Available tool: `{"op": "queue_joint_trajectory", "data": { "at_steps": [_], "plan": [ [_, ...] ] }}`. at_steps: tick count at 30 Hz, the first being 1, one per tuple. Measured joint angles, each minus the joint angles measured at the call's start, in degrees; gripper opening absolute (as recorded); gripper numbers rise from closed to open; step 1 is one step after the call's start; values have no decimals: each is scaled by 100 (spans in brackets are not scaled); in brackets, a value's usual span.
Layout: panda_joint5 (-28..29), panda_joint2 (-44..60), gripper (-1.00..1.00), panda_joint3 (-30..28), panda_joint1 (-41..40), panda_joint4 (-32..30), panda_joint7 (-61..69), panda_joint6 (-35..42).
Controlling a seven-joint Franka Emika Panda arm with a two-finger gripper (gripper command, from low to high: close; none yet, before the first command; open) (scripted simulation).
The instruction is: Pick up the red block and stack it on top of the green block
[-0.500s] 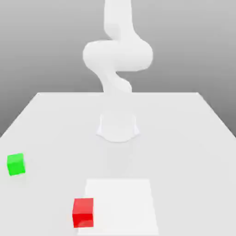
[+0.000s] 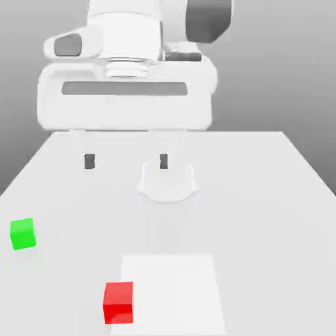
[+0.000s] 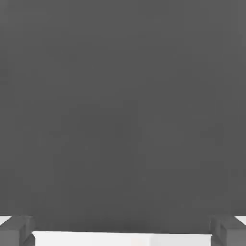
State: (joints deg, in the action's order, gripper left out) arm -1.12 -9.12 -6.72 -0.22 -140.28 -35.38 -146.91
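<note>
Our end effector [image 2: 126, 161] hangs wide and empty, far from the red block [image 2: 119, 302]; next we descend to grasp it.

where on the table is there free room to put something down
Bare room: the whole side of the table on the exterior view's right, and the strip between the green block and the red block. Tightest is the far middle, where the round base stands.
</note>
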Motion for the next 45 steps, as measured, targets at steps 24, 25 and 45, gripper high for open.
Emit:
{"op": "queue_joint_trajectory", "data": {
  "at_steps": [24,25,45],
  "plan": [
    [-343,2460,-100,58,-385,-362,755,-1230],
    [-280,2262,-100,26,-366,-393,709,-1064],
    [-545,1585,-100,-1359,-3408,-1164,1857,-1120]
  ]
}}
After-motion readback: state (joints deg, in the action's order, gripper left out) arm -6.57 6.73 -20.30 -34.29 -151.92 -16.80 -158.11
